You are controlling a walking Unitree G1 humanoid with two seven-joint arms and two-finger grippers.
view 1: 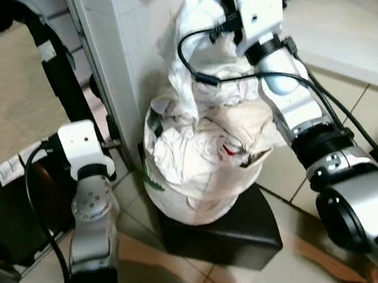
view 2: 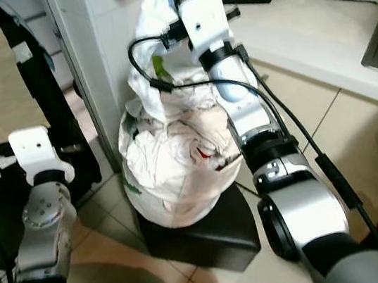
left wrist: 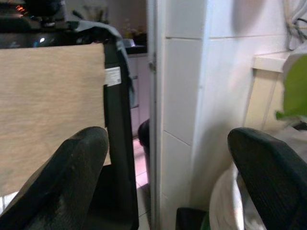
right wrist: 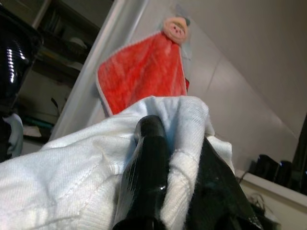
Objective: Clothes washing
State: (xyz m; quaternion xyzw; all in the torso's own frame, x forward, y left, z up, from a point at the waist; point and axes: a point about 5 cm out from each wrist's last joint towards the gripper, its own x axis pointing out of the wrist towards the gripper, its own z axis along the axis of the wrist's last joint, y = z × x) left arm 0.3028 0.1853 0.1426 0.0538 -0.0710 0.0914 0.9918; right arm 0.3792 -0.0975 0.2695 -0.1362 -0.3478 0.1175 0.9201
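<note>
Tiled floor: laundry bag brims with clothes; right gripper pinches white garment, left gripper spread.

— Is any writing showing clearly enough to read?
— No. A white label is sitting on the black frame, at nine o'clock from the tiled pillar, but its print is blurring out.

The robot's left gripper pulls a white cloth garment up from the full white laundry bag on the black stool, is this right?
Not quite: it is the right gripper, shut on the white cloth garment, as the right wrist view shows. The left gripper hangs open beside the full white laundry bag on the black stool.
</note>
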